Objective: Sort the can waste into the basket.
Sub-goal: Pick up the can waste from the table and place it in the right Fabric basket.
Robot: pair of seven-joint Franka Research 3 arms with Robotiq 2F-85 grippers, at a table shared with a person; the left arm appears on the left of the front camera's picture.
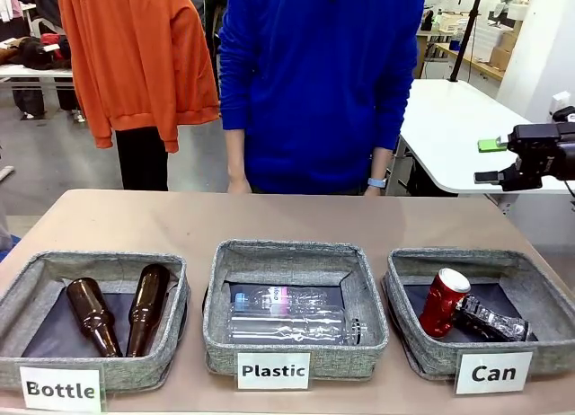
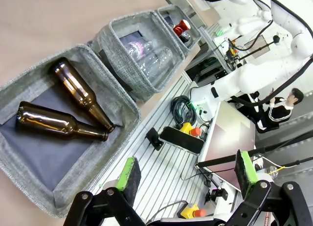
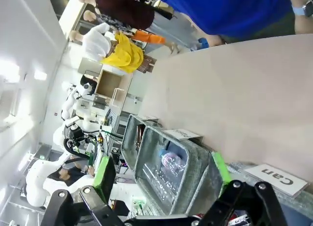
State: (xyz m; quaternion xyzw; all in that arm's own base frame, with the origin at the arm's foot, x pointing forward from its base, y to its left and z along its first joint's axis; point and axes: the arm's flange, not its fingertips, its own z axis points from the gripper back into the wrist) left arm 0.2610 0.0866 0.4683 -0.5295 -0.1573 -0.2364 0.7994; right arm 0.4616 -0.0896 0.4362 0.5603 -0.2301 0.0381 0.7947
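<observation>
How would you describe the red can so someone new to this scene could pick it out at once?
Three grey baskets sit in a row along the near edge of the table; take the basket labelled "Can", on the robot's right. Inside, at its left, the red can leans with its silver top up. The black can beside it lies dark and crumpled; the other baskets hold only bottles.

This is a robotics lab. A beige table (image 1: 269, 219) carries three grey baskets labelled Bottle (image 1: 60, 389), Plastic (image 1: 274, 371) and Can (image 1: 493, 374), while white robot arms (image 2: 254, 72), cables (image 2: 182, 106) and emergency-stop buttons (image 2: 195, 131) crowd the aluminium frame behind. White worktables (image 1: 458, 128) and clothes racks stand farther back.
</observation>
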